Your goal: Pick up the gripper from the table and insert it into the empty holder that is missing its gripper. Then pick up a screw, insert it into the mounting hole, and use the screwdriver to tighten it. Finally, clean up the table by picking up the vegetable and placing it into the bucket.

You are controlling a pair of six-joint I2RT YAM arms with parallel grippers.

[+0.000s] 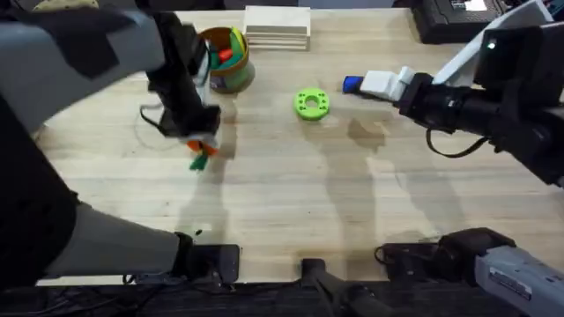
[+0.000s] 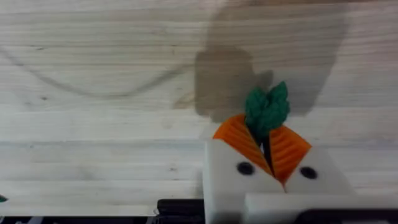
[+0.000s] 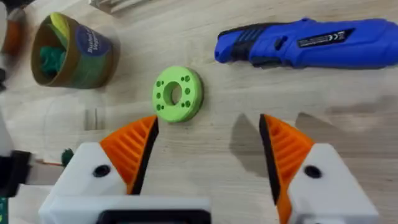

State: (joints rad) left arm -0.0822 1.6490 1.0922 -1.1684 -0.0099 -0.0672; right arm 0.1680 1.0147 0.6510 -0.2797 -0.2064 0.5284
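Note:
My left gripper point(image 1: 199, 148) point(image 2: 266, 149) is shut on the vegetable point(image 2: 267, 109) point(image 1: 202, 162), a small dark green leafy piece sticking out between the orange pads point(image 2: 239, 138). It hangs above the table, nearer to me than the bucket point(image 1: 227, 60) point(image 3: 71, 53), which holds several toy pieces. The blue screwdriver point(image 3: 311, 40) point(image 1: 352, 84) lies on the table at the back right. My right gripper point(image 1: 381, 84) point(image 3: 208, 149) stands open just beside it, with nothing between its fingers. The loose gripper, the holder and the screw are out of view.
A bright green ring-shaped disc point(image 1: 311, 104) point(image 3: 177, 93) lies between the bucket and the screwdriver. A pale slatted wooden crate point(image 1: 278, 26) sits at the back edge. Dark equipment point(image 1: 454, 18) stands at the back right corner.

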